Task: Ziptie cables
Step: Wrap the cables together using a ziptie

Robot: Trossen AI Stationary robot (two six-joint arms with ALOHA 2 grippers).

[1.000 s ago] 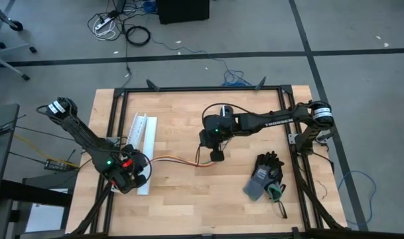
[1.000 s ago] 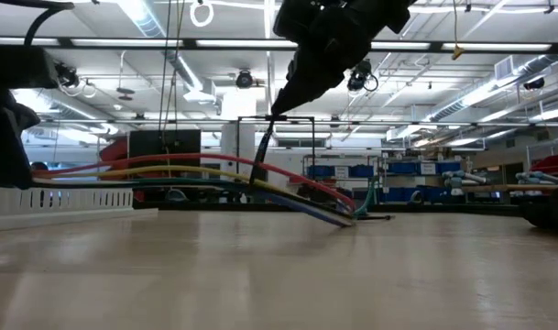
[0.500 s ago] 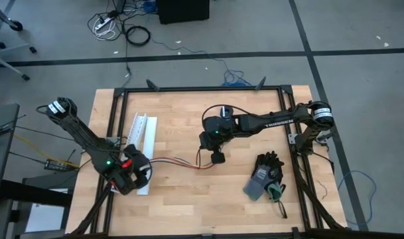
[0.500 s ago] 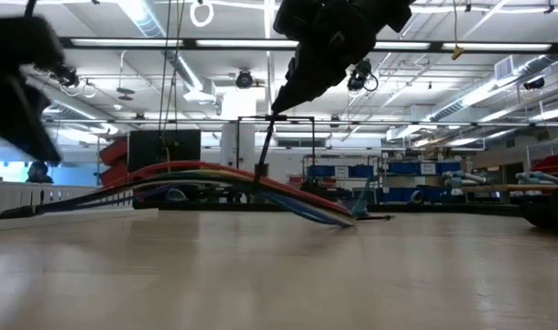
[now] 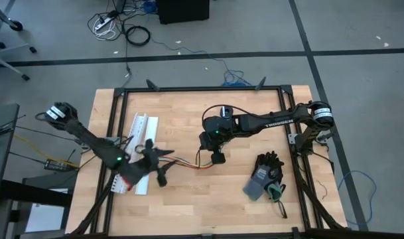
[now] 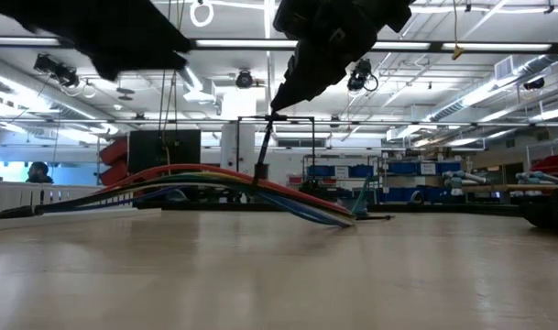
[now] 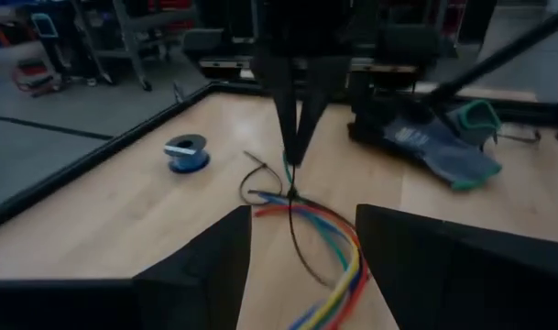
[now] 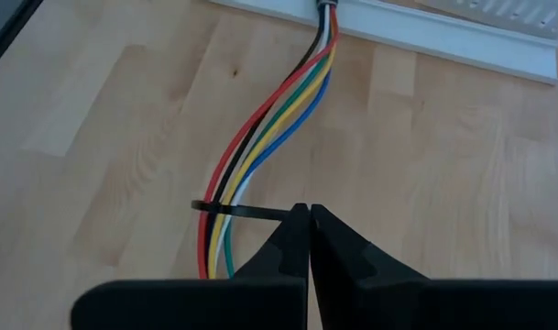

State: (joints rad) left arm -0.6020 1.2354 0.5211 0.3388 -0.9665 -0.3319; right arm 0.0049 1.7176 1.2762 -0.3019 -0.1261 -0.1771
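The cables (image 5: 188, 163) are a bundle of coloured wires lying across the table's middle. Their left end reaches the white channel (image 8: 326, 14), and in the low view the cables (image 6: 196, 172) arch a little above the wood. A thin black ziptie (image 8: 225, 212) loops around them. My right gripper (image 5: 217, 158) is shut on the ziptie above their right part. My left gripper (image 5: 162, 166) is open and nearly level over their left part. In its wrist view the cables (image 7: 338, 252) run on between its spread fingers, touching neither. My right gripper pinches the ziptie's free tail (image 8: 280, 215) between its two shut fingertips, coming from above and slanting down. In the low view the tail (image 6: 265, 147) rises steeply from the loop on the bundle to the fingers. The bundle arches under it, its right end on the table (image 6: 343, 220).
The white slotted channel (image 5: 140, 136) lies at the table's left. A blue roll of tape (image 7: 187, 151) sits toward the far side. A pair of gloves (image 5: 265, 176) lies at the near right. A black frame (image 5: 202, 88) borders the table.
My left gripper has opened and let go of the cables' left end, which has dropped from level and taut onto the table. The gripper has then risen, tipped up to nearly level and swung toward the table's right. The right gripper has kept still on the ziptie.
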